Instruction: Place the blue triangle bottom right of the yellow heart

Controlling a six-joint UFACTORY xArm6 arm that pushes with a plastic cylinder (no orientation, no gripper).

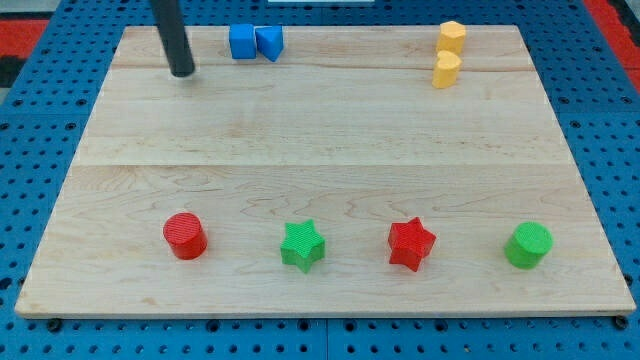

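Nearest us, along the 6 o'clock edge of the table (pixel 330 130), four blocks are sitting in a row well apart: a red cylinder (pixel 185 236), a green star (pixel 302 245), a red star (pixel 411 244) and a green cylinder (pixel 528 245). None of them is lying in our way.

Farther off, toward 12 o'clock, we are finding the task's things. The blue triangle (pixel 270 42) is resting near the far edge, touching a blue cube (pixel 242 42) at its 9 o'clock. Two yellow blocks are standing near the 1 o'clock corner: one (pixel 452 37) at the edge, the other (pixel 446 70) just at its 6 o'clock. Which is the heart we cannot tell from here.

Our tip (pixel 182 72) is moving at about 8 o'clock of the cube, near but apart. We are carrying no jaws, only the rod, so no opening can be told.

We judge that we are only approaching; the triangle is not yet being pushed. Next we are needing to get between cube and triangle, or behind the triangle alone, and drive it toward 3 o'clock, finishing at 4 o'clock of the heart without dragging the cube along.
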